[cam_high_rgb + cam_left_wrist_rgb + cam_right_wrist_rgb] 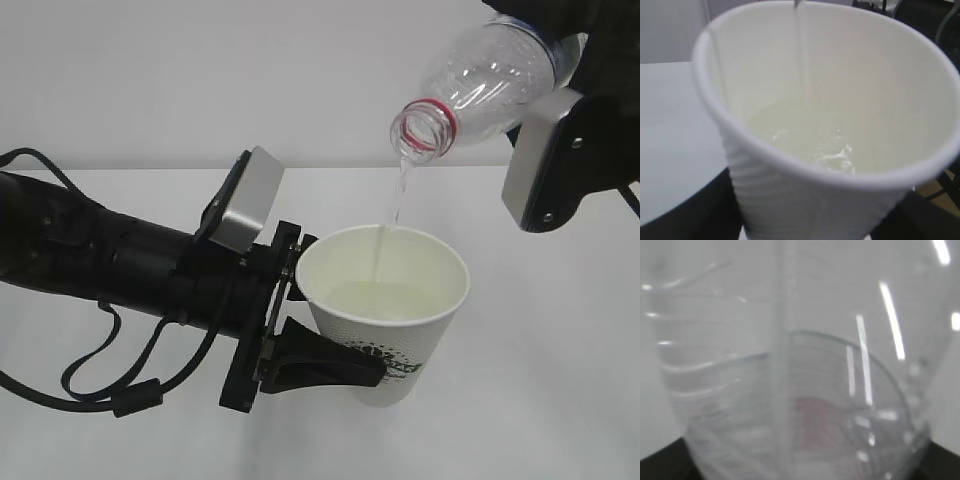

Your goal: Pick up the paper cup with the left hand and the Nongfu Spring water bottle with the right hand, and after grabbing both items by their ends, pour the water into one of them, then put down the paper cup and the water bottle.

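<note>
Cup (pixel 385 300), thin paper that looks light and easily crushed, sits clamped low on its wall in the left hand (pixel 330 362) above the table (pixel 560 400), catching water (pixel 392 205) from the tilted bottle (pixel 480 75), gripped by the right hand (pixel 560 140) at its far end.

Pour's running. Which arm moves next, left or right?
Right, probably. The right gripper holds the bottle tilted neck-down, with water streaming into the cup. Tipping it upright stops the pour. The left gripper only needs to hold the cup steady.
</note>
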{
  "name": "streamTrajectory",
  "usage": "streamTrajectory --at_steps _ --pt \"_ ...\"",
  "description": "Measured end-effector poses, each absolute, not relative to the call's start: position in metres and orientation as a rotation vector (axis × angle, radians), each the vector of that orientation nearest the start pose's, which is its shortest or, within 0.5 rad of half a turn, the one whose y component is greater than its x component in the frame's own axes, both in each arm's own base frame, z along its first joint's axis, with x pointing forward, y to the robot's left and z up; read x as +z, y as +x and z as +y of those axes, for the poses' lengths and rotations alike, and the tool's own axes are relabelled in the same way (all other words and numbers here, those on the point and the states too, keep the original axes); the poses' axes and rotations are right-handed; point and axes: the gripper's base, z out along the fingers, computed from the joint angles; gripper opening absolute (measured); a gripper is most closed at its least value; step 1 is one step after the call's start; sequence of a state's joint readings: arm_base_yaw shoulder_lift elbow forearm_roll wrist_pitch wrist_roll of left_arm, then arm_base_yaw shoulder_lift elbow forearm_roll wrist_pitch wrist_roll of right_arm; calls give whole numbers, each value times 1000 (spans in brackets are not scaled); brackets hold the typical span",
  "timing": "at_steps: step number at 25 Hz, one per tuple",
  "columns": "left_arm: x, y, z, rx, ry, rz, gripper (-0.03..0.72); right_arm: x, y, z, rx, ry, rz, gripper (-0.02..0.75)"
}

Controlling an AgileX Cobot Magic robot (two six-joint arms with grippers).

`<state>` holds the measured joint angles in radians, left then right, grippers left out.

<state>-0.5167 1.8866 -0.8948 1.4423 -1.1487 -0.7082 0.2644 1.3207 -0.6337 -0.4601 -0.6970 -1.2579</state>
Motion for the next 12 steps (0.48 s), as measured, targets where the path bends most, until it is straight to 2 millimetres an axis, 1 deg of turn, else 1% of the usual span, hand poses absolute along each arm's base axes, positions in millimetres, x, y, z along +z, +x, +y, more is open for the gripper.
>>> streamTrajectory --at_steps 12 --pt "173 245 -234 -1187 1508 1327 492 287 258 97 -863 -1419 722 503"
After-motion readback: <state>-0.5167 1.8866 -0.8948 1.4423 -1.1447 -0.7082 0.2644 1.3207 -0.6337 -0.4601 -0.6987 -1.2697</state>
